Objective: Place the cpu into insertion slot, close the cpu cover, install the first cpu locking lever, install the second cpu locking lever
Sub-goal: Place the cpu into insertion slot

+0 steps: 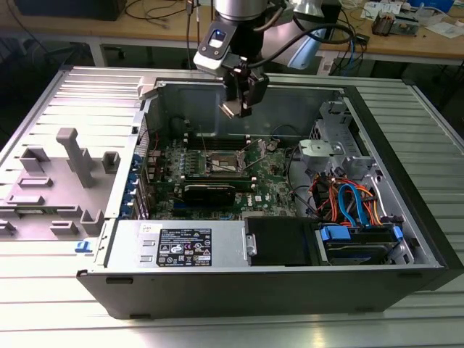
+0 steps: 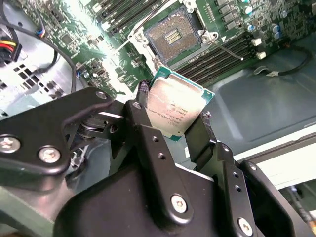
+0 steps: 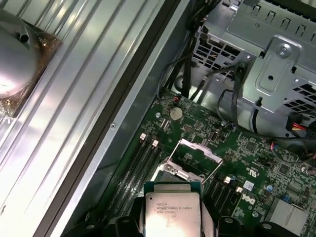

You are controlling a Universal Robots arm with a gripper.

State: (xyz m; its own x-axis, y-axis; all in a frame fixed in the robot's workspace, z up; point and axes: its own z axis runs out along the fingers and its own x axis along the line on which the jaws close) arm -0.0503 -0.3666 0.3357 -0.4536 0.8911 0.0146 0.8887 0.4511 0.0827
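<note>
My gripper (image 1: 238, 103) hangs over the open computer case, shut on the cpu (image 2: 177, 104), a flat square chip with a silvery top. Black fingers (image 2: 142, 98) clamp the cpu's two opposite edges, as both wrist views show it (image 3: 171, 210). Below it on the green board lies the insertion slot (image 2: 173, 35), its brownish contact field bare. In the exterior view the slot (image 1: 225, 164) sits well under the gripper. The cpu cover (image 3: 200, 148) stands tilted up beside the slot. Two thin locking levers (image 2: 228, 50) stick out, released.
Black memory slots (image 2: 217, 58) flank the socket. A metal drive cage (image 3: 276, 64) with cables and orange and blue leads (image 1: 348, 199) fills the case on the exterior view's right. A power supply (image 1: 181, 245) lies in front. A grey fixture (image 1: 69, 156) rests on the slatted table.
</note>
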